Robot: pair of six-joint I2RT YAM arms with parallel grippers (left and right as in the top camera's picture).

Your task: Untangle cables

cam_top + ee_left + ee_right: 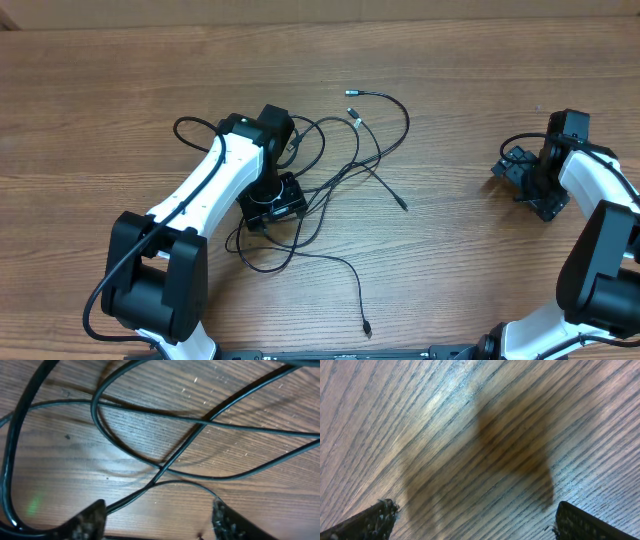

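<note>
The cables (pixel 340 165) are thin black cords lying in a loose tangle on the wooden table, with loops crossing at mid-table. Plug tips (pixel 352 93) stick out at the far side, and one strand trails toward the front edge, ending in a plug (pixel 367 328). My left gripper (pixel 272 205) hangs over the tangle's left part. In the left wrist view, cables (pixel 160 466) cross just ahead of the left gripper (pixel 157 519). Its jaws stand apart with bare wood between them, and one cord runs past the left fingertip (pixel 92 516). My right gripper (pixel 518 172) (pixel 475 520) is open over bare wood, far from the cables.
The wooden table (pixel 460 270) fills every view. My left arm (pixel 200 190) lies across the tangle's left loops and hides part of them. The right arm (pixel 590 190) stands at the right edge.
</note>
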